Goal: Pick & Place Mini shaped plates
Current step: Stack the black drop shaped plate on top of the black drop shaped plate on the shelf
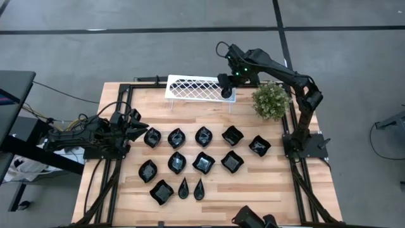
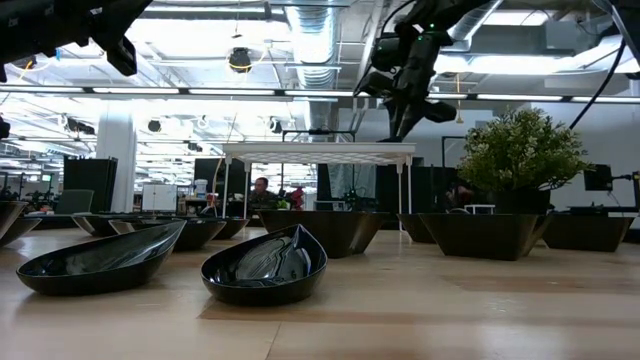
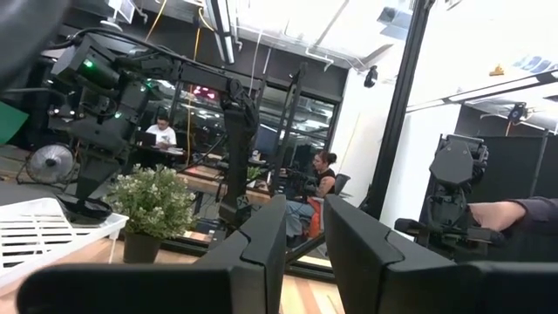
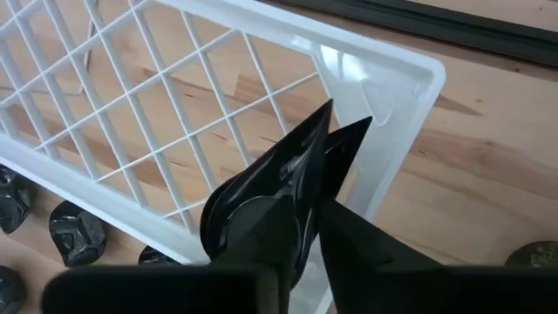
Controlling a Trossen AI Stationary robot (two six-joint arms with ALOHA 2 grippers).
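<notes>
Black leaf-shaped mini plate [image 4: 261, 196] is hanging roughly level, pinched tight in the right pincer [image 1: 226, 89] directly over the white lattice rack's [image 1: 190, 88] near corner, while the left pincer [image 1: 136, 126] is idling slightly apart at the worktop's [image 1: 253, 183] left edge.

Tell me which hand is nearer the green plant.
Right. The right hand hangs over the white rack's end just beside the green plant, gripping a black plate. The left hand sits across the table, by the left edge.

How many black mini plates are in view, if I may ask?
14 mini plates: twelve on the table in three rows, two nested together at the right gripper over the white rack. Others may be hidden.
</notes>
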